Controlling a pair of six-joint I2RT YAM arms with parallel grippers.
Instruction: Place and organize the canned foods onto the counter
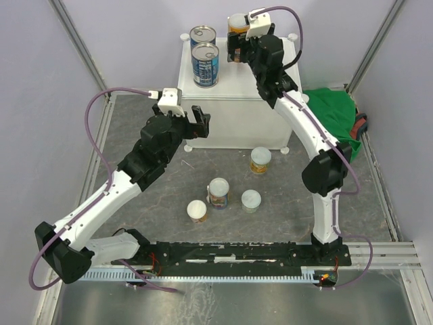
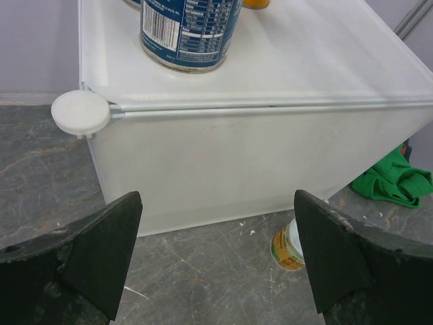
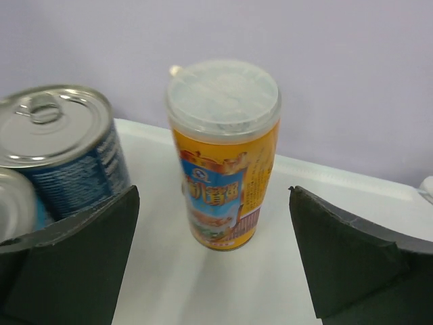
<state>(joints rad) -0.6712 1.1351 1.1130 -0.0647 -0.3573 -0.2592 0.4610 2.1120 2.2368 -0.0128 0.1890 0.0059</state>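
Your right gripper [image 3: 213, 196] stands wide, the yellow can [image 3: 223, 156] seemingly untouched between its jaws, blue cans [image 3: 61, 149] crowding its left. Your left gripper [image 2: 216, 200], equally wide, faces the counter [image 2: 223, 162] wall.

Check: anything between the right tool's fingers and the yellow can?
Nothing. Right wrist view shows only bare white counter between the fingers and the yellow can; the right tool is open, fingers clear of it.

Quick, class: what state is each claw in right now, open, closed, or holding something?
Left claw: open, holding nothing.
Right claw: open, either side of the yellow can on the counter, not gripping it.
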